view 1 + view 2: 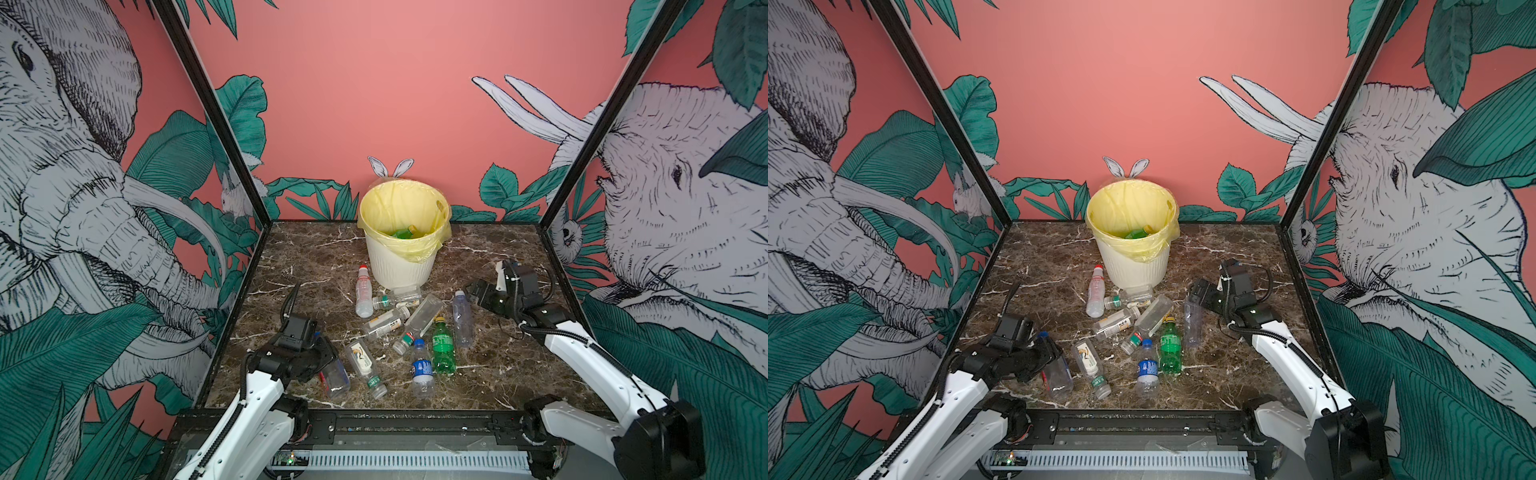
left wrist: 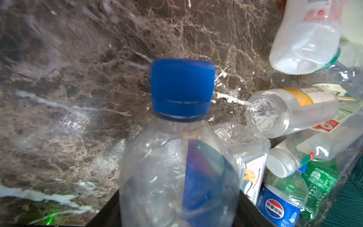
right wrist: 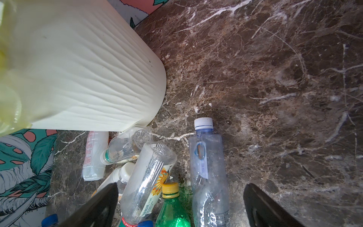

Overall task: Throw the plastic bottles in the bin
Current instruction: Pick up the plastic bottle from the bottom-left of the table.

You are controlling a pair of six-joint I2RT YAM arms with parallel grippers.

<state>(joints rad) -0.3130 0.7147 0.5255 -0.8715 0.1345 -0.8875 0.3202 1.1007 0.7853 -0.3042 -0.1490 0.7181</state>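
The robot's left jaws straddle a crumpled clear plastic bottle with a blue cap (image 1: 337,379) at the near left of the dark brown marble bench (image 1: 291,257). The bottle fills the left wrist view, and the jaws are still closing on it, not yet squeezing it. Just beside it lies a flat-sided clear bottle with a white label (image 1: 365,360). Next come a clear bottle with a blue cola label (image 1: 422,370) and a green plastic bottle with a yellow cap (image 1: 443,350), side by side. Farther in, more clear bottles lie criss-crossed in a loose heap (image 1: 384,322). At mid-right the right jaws hang spread wide, gripping nothing, close to the capped end of a blue-tinted clear bottle with a white cap (image 1: 462,319). A milky bottle with a red cap (image 1: 363,293) lies just left of the cream-white ribbed round bin (image 1: 399,268). The bin is lined with a pale yellow plastic bag (image 1: 417,247) and stands at the far centre of the bench. Inside it shows what appears to be a single green bottle (image 1: 404,233).
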